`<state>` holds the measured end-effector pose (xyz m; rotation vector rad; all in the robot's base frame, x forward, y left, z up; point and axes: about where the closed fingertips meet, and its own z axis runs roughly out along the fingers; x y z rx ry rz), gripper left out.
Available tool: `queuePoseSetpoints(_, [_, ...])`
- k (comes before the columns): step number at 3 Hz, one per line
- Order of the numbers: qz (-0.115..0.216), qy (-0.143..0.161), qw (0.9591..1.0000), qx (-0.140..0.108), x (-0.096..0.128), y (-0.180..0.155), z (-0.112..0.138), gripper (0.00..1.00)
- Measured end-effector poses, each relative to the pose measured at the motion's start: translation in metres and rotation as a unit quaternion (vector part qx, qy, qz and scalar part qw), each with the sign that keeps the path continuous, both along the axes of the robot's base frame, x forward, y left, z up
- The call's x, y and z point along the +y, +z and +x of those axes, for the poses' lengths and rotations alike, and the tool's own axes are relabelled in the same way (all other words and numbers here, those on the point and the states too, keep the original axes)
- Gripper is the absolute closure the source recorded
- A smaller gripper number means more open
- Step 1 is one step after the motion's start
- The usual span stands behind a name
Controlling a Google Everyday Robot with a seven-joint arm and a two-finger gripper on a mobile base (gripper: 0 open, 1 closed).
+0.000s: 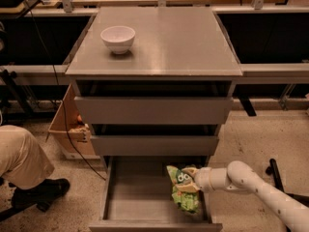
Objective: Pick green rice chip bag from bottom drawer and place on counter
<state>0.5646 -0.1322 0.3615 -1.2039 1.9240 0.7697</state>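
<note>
The green rice chip bag (183,192) is in the right part of the open bottom drawer (137,197), its dark round logo facing up. My gripper (192,178) reaches in from the right on a white arm (256,185) and is shut on the bag's upper right edge. The bag hangs tilted from the gripper, its lower end near the drawer's front right corner. The counter (169,42) is the flat grey top of the cabinet, above the drawers.
A white bowl (118,37) stands on the counter's back left. Two higher grey drawers (154,109) stick out slightly above the open one. A cardboard box (67,124) and a cable lie left of the cabinet. A person's leg and shoe (24,163) are at the lower left.
</note>
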Motion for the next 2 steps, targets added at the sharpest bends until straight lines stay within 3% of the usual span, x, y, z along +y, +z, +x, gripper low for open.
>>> queuePoseSetpoints(1, [-0.01,0.027,0.9978,-0.059,0.003,0.079,-0.05,1.0])
queuePoseSetpoints(2, [-0.018,0.04,0.9932,-0.108,0.002,0.143,-0.075,1.0])
